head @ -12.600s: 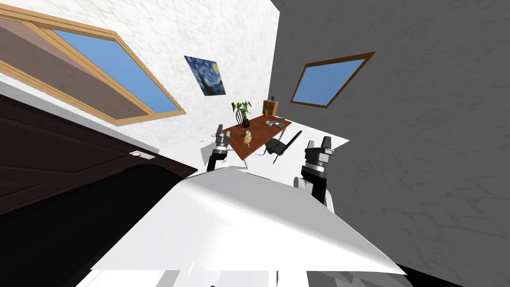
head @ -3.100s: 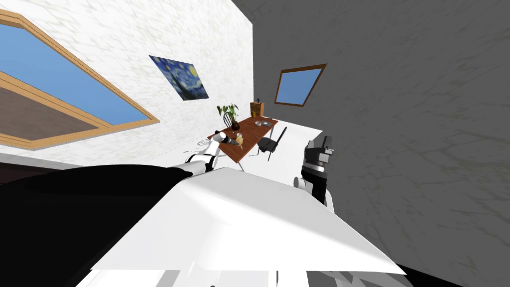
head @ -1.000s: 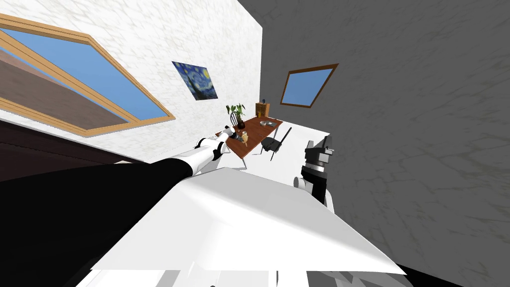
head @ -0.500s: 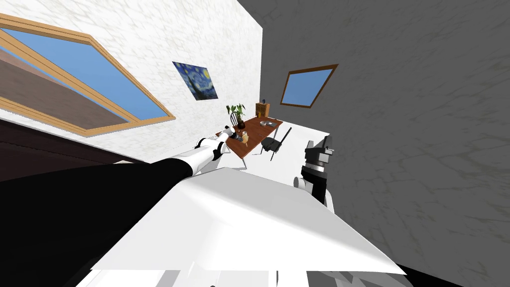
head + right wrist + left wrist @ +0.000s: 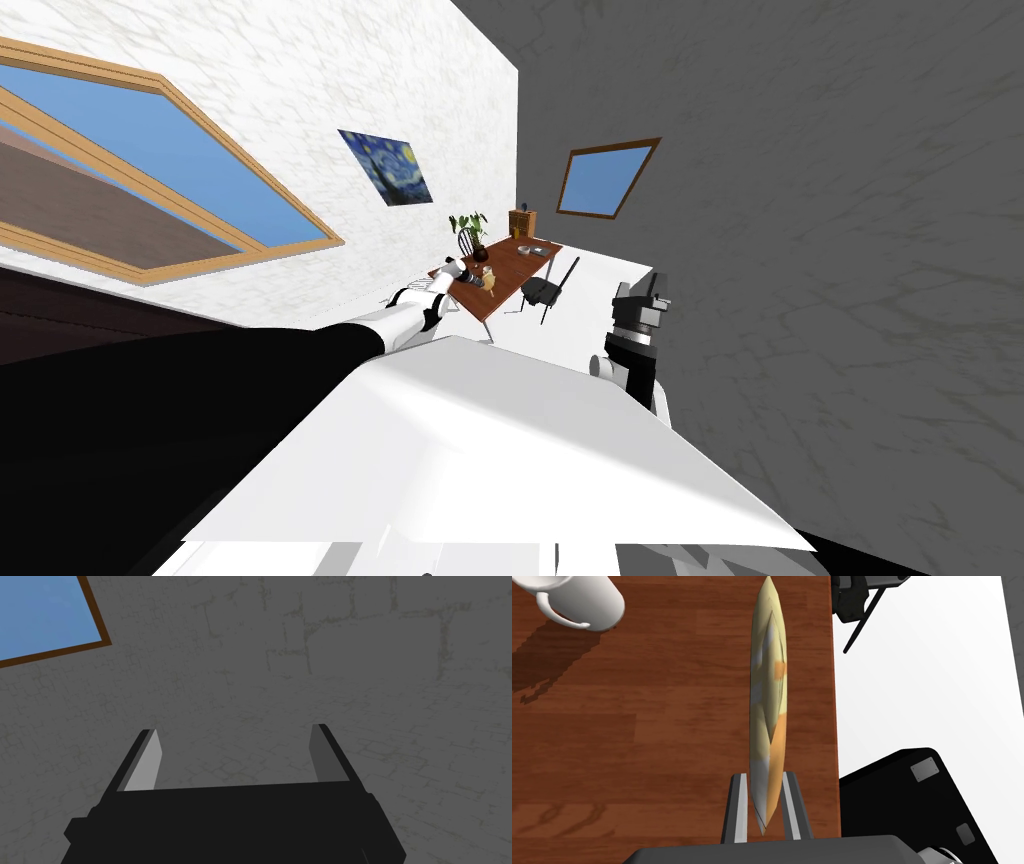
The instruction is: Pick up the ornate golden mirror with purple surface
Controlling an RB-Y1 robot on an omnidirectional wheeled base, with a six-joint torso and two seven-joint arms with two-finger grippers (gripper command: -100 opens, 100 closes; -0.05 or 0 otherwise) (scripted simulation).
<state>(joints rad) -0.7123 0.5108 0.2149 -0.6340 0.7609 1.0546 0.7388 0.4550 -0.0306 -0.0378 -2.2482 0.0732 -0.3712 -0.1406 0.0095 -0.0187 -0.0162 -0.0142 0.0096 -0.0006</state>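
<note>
- The left arm (image 5: 405,318) has a long black upper length, then a white forearm crossed by dark joint bands.
- The left gripper (image 5: 763,774) is a dark grey box with two thin, blade-like fingers (image 5: 738,811), light grey on the face and dark along the outer edge.
- The right arm (image 5: 632,345) shows a white segment, a ribbed silver-grey collar and a dark block.
- The right gripper (image 5: 234,728) is a black box with stepped shoulders; its two flat fingers (image 5: 144,767) have grey inner faces and black backs.

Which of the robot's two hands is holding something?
The left gripper: its fingers press both sides of the thin golden mirror. The right gripper stands open, with nothing between its fingers.
</note>
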